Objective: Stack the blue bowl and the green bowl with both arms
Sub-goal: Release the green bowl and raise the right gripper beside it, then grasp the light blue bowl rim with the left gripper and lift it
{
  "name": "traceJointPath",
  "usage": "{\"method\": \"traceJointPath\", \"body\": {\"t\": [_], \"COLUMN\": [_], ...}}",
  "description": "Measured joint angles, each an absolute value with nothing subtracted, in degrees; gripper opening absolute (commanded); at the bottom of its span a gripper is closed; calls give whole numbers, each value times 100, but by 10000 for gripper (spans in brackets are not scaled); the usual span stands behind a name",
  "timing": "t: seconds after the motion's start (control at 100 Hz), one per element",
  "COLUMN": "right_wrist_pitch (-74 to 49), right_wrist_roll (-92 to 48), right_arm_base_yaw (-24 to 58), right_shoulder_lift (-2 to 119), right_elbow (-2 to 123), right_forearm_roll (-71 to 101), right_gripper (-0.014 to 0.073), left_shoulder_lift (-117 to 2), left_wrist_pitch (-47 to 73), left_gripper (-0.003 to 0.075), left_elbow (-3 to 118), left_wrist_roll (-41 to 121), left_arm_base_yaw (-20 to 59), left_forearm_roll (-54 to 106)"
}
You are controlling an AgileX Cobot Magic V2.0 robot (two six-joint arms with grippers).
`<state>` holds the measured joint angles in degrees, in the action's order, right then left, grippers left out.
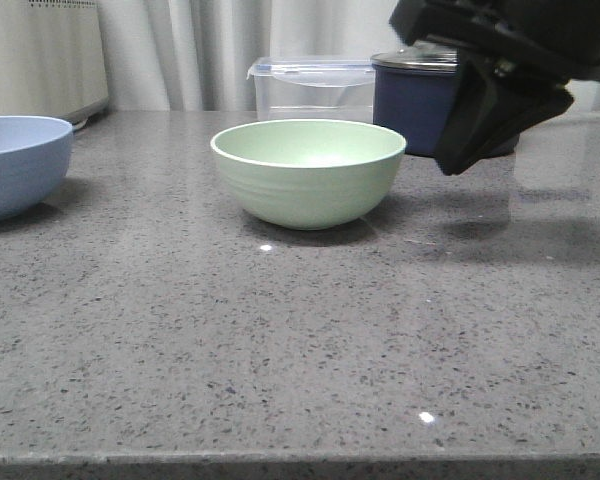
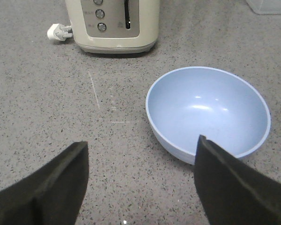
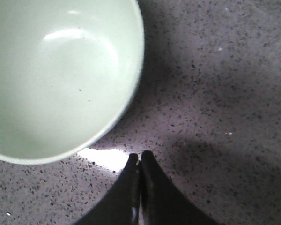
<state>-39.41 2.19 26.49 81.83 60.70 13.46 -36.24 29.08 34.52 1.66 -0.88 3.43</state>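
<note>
The green bowl (image 1: 308, 170) stands upright and empty in the middle of the grey counter; it also shows in the right wrist view (image 3: 56, 75). The blue bowl (image 1: 15, 160) stands upright at the left edge of the front view and shows empty in the left wrist view (image 2: 208, 112). My right gripper (image 3: 140, 156) is shut and empty, hovering just right of the green bowl; in the front view it is the black mass (image 1: 490, 105) above the counter. My left gripper (image 2: 141, 150) is open and empty, above the counter beside the blue bowl, one finger overlapping its rim.
A clear plastic lidded container (image 1: 315, 88) and a dark navy lidded saucepan (image 1: 420, 95) stand behind the green bowl. A cream toaster (image 2: 113, 23) with a white plug (image 2: 56, 32) stands beyond the blue bowl. The counter's front edge (image 1: 300, 458) runs along the bottom.
</note>
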Motion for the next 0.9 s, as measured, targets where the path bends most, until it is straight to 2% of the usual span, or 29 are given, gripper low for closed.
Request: {"method": "traceJointPath", "body": {"t": [0.56, 0.9], "right_wrist_pitch": [-3495, -3495], "right_wrist_roll": [206, 178], "right_arm_base_yaw": [2804, 2804], "right_shoulder_lift": [8598, 8598], "right_elbow": [6027, 6027], "right_forearm_roll": [1598, 1608], "right_gripper": [-80, -80], "left_shoulder_lift": [-3682, -4953], "left_wrist_pitch": [2996, 3969], "left_gripper": [473, 473], "left_elbow": [3585, 4716], "left_wrist_roll": [166, 166], "left_arm_base_yaw": [-88, -88], "left_forearm_roll": [343, 487]}}
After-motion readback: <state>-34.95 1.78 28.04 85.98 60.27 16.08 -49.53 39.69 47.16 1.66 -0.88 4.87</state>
